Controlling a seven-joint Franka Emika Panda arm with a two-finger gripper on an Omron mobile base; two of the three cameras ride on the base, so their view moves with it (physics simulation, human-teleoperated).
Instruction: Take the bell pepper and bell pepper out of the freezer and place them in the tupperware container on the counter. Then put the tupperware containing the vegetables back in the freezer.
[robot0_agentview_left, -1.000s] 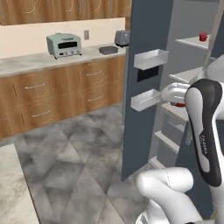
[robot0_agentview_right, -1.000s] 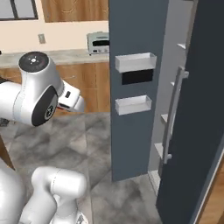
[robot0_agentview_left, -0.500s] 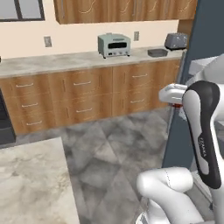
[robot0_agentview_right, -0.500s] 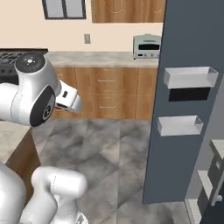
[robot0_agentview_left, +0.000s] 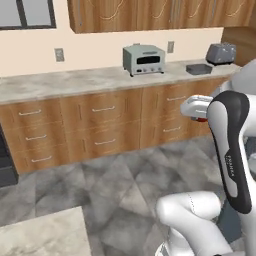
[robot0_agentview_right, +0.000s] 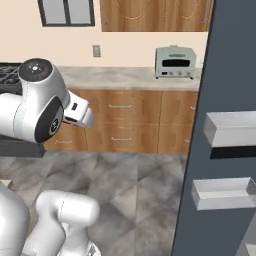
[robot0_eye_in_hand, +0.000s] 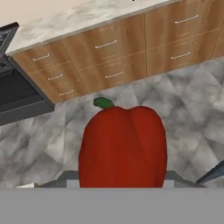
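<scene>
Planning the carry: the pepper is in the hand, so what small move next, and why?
Probably drive on toward the counter and bring the hand over the tupperware container: the bell pepper sits gripped in it, above the floor and short of the tub.

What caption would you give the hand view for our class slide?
Red bell pepper held in the end effector, above grey floor tiles facing wooden drawers.

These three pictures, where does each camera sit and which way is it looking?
Left base view: behind the arm, on its left, facing the counter and toaster oven.
Right base view: behind the arm, on its right, facing the same counter and toaster oven, past the freezer door.
Hand view: on the hand, looking past the held bell pepper at drawers and floor.
</scene>
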